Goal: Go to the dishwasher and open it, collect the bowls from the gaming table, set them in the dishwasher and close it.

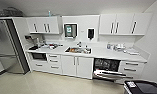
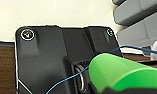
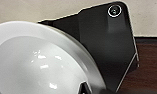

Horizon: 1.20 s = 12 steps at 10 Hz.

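Dishwasher (image 1: pixel 106 67) sits open ahead of you at the right end of the kitchen run, its steel door folded down over the floor and the dark racked inside showing under the counter (image 1: pixel 104 53). You face a small kitchen: a pale glossy floor (image 1: pixel 44 83), flat white cabinets (image 1: pixel 76 65) with dark bar handles below and above, and a white worktop crowded with small items. A sink (image 1: pixel 77 50) is set in its middle, with a steel fridge (image 1: pixel 7 47) at the far left and an oven (image 1: pixel 39 56) under the counter's left end.

In your right wrist view a bowl (image 3: pixel 39 62) looms large, white, round and shiny with highlights on its inner curve, close against the dark plate. Your left wrist view shows a bright green cup (image 2: pixel 119 72), smooth and cylindrical, with a thin blue wire (image 2: pixel 69 78) crossing behind. You cannot tell from either view whether the jaws are clenched or released.
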Tool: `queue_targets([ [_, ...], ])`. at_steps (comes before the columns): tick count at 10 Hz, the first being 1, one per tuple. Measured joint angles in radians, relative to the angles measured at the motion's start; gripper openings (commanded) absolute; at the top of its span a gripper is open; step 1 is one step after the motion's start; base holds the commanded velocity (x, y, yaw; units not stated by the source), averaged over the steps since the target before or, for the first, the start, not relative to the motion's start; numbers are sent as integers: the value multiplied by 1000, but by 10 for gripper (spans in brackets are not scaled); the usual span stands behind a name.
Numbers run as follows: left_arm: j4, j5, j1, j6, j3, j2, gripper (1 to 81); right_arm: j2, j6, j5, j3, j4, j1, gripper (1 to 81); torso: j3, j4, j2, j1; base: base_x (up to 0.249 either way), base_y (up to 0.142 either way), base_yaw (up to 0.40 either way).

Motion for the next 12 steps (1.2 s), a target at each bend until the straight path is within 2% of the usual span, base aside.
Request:
queue_targets([
  [12, 0, 0, -1, 0, 0, -3, 10, 0, 2, -1, 0, 0, 2, 10, 0, 0, 0, 0, 77, 0, 0],
])
